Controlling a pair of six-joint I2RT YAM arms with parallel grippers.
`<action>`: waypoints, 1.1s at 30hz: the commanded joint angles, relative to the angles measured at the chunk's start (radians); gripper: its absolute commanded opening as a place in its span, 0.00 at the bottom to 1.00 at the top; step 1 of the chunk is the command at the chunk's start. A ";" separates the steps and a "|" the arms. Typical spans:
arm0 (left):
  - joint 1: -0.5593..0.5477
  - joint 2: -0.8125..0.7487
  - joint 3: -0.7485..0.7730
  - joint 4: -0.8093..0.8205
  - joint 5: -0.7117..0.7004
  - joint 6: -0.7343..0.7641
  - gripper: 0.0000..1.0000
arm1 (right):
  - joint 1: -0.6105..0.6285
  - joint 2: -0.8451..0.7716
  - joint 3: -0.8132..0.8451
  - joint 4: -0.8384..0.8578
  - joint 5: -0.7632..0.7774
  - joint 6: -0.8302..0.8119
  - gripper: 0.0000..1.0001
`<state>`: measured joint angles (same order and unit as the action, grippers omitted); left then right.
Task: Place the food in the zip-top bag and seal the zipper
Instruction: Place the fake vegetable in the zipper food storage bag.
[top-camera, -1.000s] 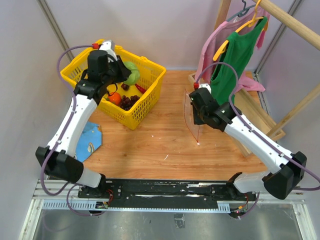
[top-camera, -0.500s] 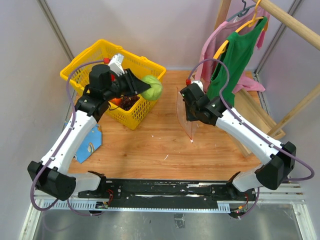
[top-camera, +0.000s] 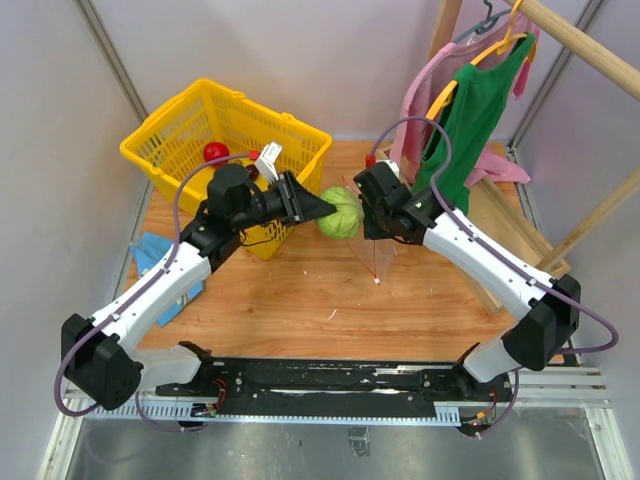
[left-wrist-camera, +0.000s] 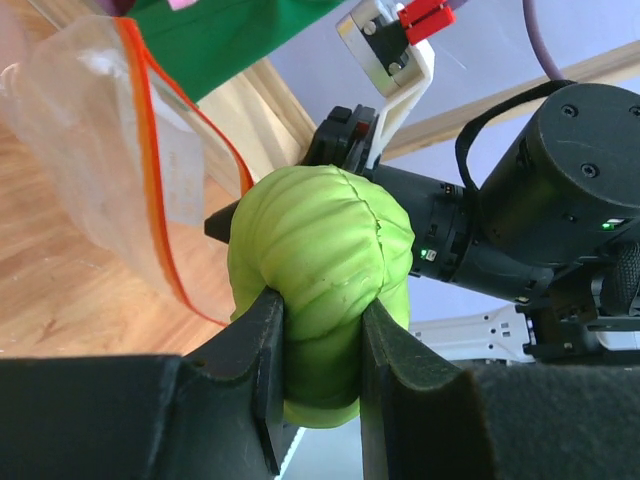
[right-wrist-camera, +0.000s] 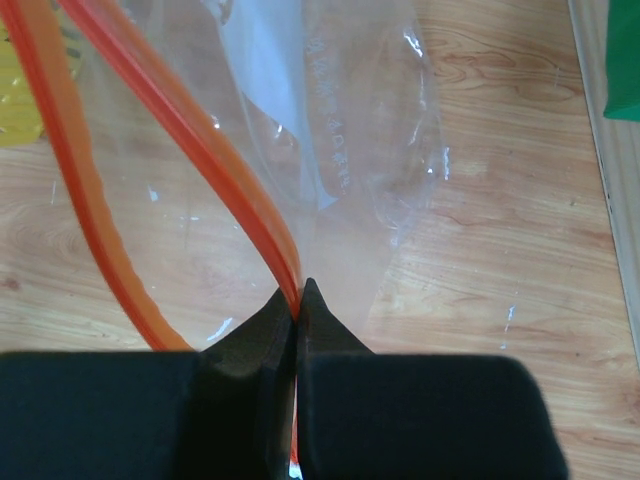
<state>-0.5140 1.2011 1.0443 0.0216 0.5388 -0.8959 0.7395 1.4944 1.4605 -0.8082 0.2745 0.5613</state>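
My left gripper (top-camera: 322, 209) is shut on the light-green ball (top-camera: 341, 212) and holds it above the table, right at the open mouth of the zip-top bag (top-camera: 377, 240). In the left wrist view the ball (left-wrist-camera: 320, 270) sits between my fingers, the bag (left-wrist-camera: 100, 170) and its red-orange zipper strip (left-wrist-camera: 160, 160) just left of it. My right gripper (top-camera: 375, 225) is shut on the bag's zipper strip (right-wrist-camera: 200, 150) and holds the clear bag (right-wrist-camera: 340, 150) up with its mouth open. A red round fruit (top-camera: 215, 152) shows in the basket. Grapes and orange are hidden.
The yellow mesh basket (top-camera: 180, 130) stands at the back left of the wooden table (top-camera: 330, 290). A blue cloth (top-camera: 165, 285) lies at the left edge. A wooden rack with green and pink clothes (top-camera: 470, 110) stands at the back right.
My left arm has lifted the green ball out of the basket and carried it right to the bag's mouth. My right arm has swung the held bag left toward it.
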 joint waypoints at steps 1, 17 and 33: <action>-0.042 0.012 0.001 0.136 0.010 -0.050 0.00 | 0.020 0.006 0.026 0.030 -0.045 0.040 0.01; -0.071 0.092 -0.026 -0.160 -0.335 0.025 0.00 | 0.012 -0.077 -0.024 0.203 -0.200 0.005 0.01; -0.131 0.129 0.088 -0.243 -0.410 0.066 0.03 | 0.003 -0.069 -0.066 0.282 -0.311 0.013 0.01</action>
<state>-0.6285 1.3357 1.0851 -0.2523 0.1169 -0.8444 0.7387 1.4197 1.4097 -0.5640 0.0010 0.5701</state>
